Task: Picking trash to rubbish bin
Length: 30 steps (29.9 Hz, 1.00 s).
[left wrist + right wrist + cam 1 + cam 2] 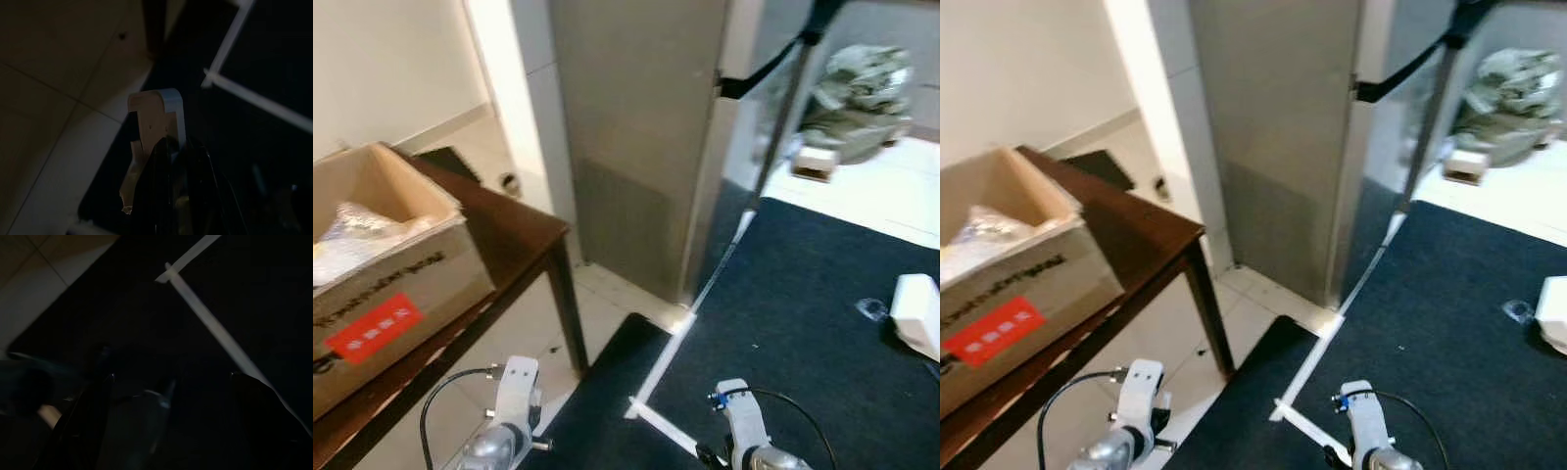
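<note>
My left hand (pixel 161 147) pinches a card scrap (pixel 155 117), right hand's state unclear; white trash (pixel 917 311) lies far right on the carpet (pixel 803 323)

Both arms hang low, left gripper (pixel 168 161) jaws shut on paper scrap (pixel 154 122) — right gripper (pixel 132 416) dim, jaws unclear

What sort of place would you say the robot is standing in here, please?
Probably a home hallway or utility corner: a dark wooden table bearing a cardboard box, a dark carpet beside pale floor tiles, and a full rubbish bag beyond.
</note>
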Tool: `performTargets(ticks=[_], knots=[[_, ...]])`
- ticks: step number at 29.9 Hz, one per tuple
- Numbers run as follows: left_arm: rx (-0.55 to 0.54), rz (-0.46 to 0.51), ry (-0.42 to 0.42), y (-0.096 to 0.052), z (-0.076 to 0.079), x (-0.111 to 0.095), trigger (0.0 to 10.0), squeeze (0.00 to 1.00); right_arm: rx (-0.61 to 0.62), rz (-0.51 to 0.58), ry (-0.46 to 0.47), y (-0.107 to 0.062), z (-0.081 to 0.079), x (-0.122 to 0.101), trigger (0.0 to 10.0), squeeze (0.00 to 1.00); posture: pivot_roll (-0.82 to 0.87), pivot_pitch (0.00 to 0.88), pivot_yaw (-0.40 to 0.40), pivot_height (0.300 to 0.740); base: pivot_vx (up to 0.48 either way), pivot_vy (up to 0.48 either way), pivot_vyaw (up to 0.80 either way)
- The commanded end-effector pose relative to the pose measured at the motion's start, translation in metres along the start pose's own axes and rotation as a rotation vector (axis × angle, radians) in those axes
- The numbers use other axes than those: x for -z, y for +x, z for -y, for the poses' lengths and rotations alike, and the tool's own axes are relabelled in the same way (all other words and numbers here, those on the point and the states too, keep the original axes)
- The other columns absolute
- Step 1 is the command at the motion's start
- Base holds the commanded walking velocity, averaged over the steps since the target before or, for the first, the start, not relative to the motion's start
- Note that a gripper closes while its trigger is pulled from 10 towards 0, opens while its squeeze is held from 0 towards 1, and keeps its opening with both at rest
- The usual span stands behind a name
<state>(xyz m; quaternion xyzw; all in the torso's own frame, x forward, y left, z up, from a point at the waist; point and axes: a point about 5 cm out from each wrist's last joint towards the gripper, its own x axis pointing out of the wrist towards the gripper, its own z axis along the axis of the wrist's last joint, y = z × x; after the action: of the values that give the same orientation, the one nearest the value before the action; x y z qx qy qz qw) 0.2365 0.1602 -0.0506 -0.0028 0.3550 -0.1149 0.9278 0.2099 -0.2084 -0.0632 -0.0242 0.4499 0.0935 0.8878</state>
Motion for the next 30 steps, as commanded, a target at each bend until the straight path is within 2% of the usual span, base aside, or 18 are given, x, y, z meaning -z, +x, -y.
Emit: performTargets(ticks=[1, 15, 30], knots=[[-0.016, -0.019, 0.012, -0.003, -0.007, 0.005, 10.0, 0.00, -0.014, 0.009, 0.009, 0.002, -0.005, -0.002, 10.0, 0.00, -0.10, 0.064, 0.030, 0.740, 0.000, 0.000, 0.80], [-0.010, -0.016, -0.002, -0.004, -0.007, 0.006, 10.0, 0.00, -0.031, 0.039, -0.004, 0.003, -0.006, -0.012, 10.0, 0.00, -0.11, 0.056, 0.028, 0.740, 0.000, 0.000, 0.80], [0.000, -0.012, -0.028, -0.003, -0.001, 0.008, 10.0, 0.00, -0.071, 0.024, -0.062, 0.003, -0.005, -0.015, 10.0, 0.00, -0.10, 0.049, -0.008, 0.740, 0.000, 0.000, 0.80]])
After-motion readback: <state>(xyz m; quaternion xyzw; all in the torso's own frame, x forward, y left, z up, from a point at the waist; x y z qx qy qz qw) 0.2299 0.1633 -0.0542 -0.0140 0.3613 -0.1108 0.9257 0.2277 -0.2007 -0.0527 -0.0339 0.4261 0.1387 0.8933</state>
